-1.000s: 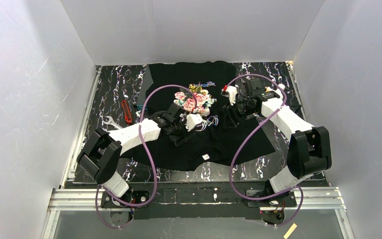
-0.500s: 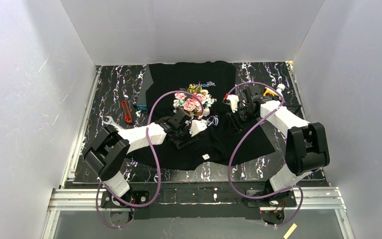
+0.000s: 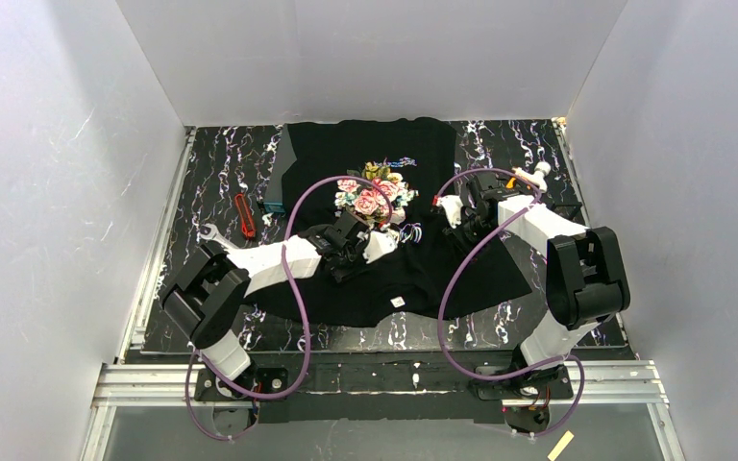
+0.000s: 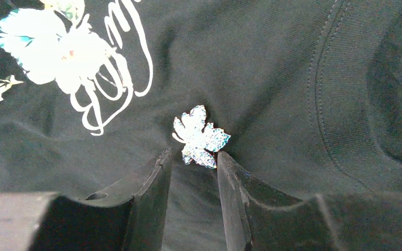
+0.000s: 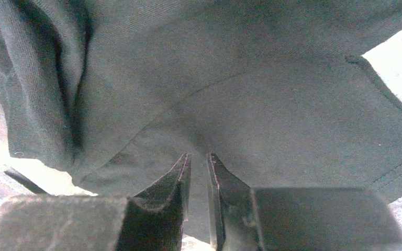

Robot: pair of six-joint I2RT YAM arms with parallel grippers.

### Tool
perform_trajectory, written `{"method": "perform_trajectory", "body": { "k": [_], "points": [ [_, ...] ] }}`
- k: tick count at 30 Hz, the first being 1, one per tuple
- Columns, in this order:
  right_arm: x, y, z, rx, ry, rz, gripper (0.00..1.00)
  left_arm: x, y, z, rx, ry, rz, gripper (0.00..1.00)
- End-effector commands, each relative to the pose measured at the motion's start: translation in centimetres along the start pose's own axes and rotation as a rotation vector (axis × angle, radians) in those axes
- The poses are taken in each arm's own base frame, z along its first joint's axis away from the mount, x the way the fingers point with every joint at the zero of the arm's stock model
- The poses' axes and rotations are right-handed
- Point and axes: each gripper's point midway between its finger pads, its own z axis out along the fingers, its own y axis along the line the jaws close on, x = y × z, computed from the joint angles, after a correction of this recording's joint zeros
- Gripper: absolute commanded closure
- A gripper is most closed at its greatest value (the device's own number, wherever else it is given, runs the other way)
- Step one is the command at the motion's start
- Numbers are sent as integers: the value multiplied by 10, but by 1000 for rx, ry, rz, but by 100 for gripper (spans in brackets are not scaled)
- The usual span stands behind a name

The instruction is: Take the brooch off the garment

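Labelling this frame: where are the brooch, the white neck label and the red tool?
brooch (image 4: pixel 199 137), left wrist view, centre of the glittery leaf.
neck label (image 3: pixel 397 302), top external view, middle of the white patch.
red tool (image 3: pixel 244 213), top external view, its middle.

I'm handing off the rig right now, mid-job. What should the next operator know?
Grippers: the left gripper is open, its fingertips on either side of the brooch's lower edge and not closed on it. The right gripper is shut on a pinch of the garment, holding the fabric raised.
Brooch: a sparkly leaf pinned to the black fabric beside the white lettering.
Done: fabric held, left gripper lined up.
Left: close on the brooch and pull it free.
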Motion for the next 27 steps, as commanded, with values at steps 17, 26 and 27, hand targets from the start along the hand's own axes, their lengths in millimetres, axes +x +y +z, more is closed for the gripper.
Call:
{"method": "perform_trajectory", "body": {
  "k": [17,26,27],
  "points": [
    [-11,6,-7,-43,-21,-17,74,-30,24,-13,3,-85,-26,72],
    [-18,7,-9,-51,-34,-11,73,-41,18,-7,49,-129,-15,68],
    [-18,7,-10,-51,-36,-12,73,-41,18,-6,51,-130,-14,69]
  ]
}}
